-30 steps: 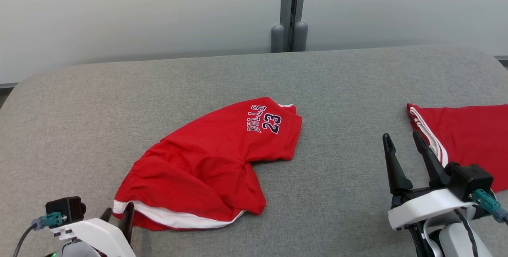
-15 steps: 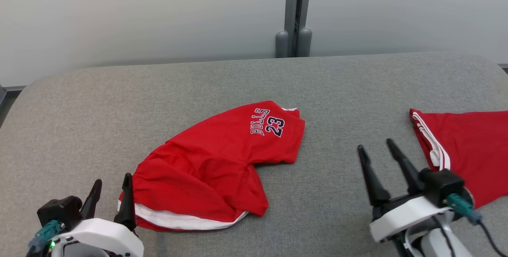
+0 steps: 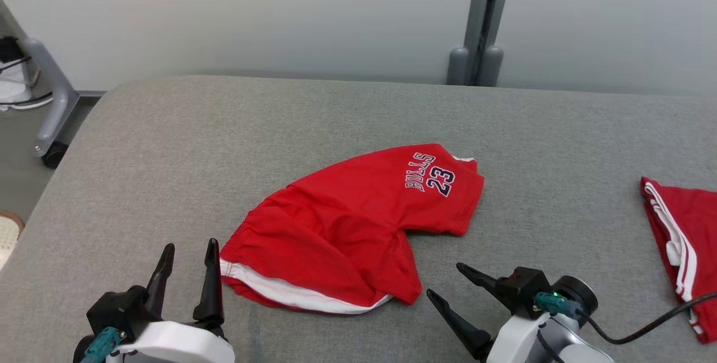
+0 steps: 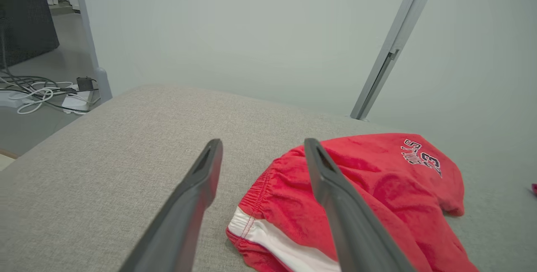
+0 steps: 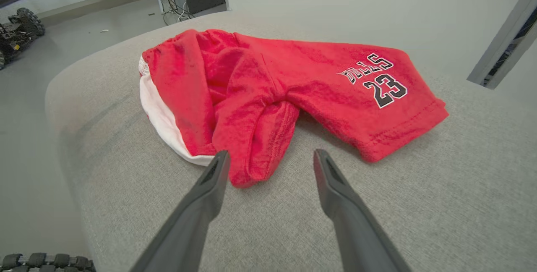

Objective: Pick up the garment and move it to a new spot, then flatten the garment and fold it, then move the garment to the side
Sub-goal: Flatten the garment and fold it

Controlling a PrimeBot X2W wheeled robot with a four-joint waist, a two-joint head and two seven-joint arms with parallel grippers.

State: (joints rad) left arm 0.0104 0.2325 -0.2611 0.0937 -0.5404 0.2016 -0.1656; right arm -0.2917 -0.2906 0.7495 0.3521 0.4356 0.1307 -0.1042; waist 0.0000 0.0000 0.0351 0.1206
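The garment [image 3: 358, 228] is a pair of red shorts with a white hem and "BULLS 23" print. It lies crumpled in the middle of the grey padded table [image 3: 168, 144]. My left gripper [image 3: 190, 244] stands open just left of the white-edged waistband, with nothing between its fingers. In the left wrist view the left gripper [image 4: 263, 142] points past the garment [image 4: 377, 179], whose waistband lies under the right finger. My right gripper [image 3: 445, 280] is open at the lower right of the shorts, pointing left. In the right wrist view the right gripper [image 5: 271, 153] sits just short of a folded leg of the garment [image 5: 293, 79].
A second red garment with white stripes [image 3: 683, 234] lies at the table's right edge. A grey post [image 3: 482, 32] stands behind the table and a wheeled grey frame [image 3: 50, 99] to the left. Cables [image 4: 42, 91] lie on the floor beyond the left edge.
The head camera has turned left, so the whole picture has shifted right. My left gripper opened wider. My right gripper swung in toward the shorts and now points left.
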